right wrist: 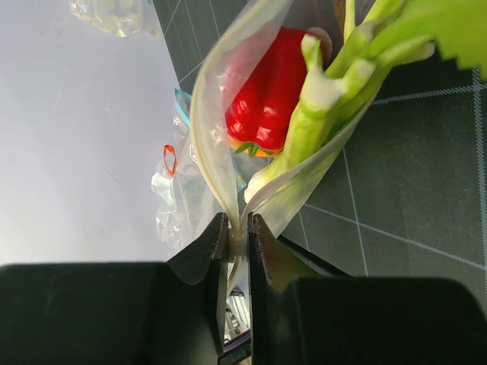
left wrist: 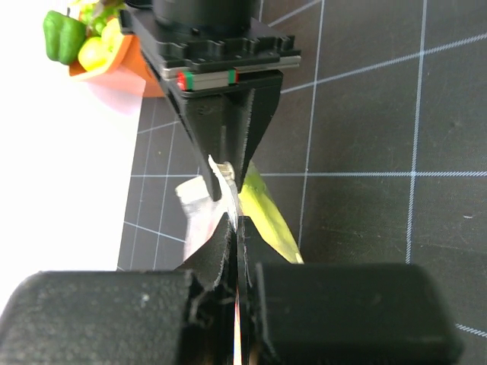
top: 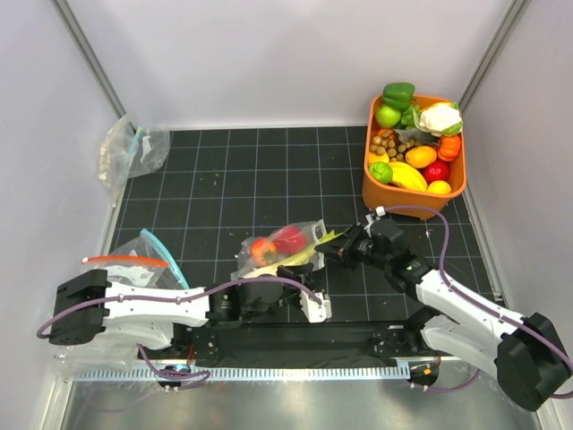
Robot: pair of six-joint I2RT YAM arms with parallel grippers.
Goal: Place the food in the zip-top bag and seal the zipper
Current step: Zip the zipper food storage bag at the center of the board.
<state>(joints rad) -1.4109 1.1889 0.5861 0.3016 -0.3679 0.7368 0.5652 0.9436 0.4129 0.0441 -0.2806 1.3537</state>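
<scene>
The dotted zip-top bag (top: 273,255) lies mid-table with two red toy vegetables (top: 286,238) and the celery stalk (top: 300,258) inside it. My right gripper (top: 333,250) is shut on the bag's mouth edge at its right end. In the right wrist view its fingertips (right wrist: 237,232) pinch the pale zipper strip (right wrist: 237,242), with a red vegetable (right wrist: 266,95) and the celery (right wrist: 323,106) just beyond, inside the bag. My left gripper (top: 291,274) is shut on the same edge. In the left wrist view (left wrist: 237,228) it holds thin plastic, and the celery (left wrist: 268,217) shows beside it.
An orange bin (top: 374,190) of toy produce stands at the back right. A clear bag with a teal strip (top: 132,148) lies at the back left. Another bag with a red-orange strip (top: 134,262) lies at the left, over my left arm.
</scene>
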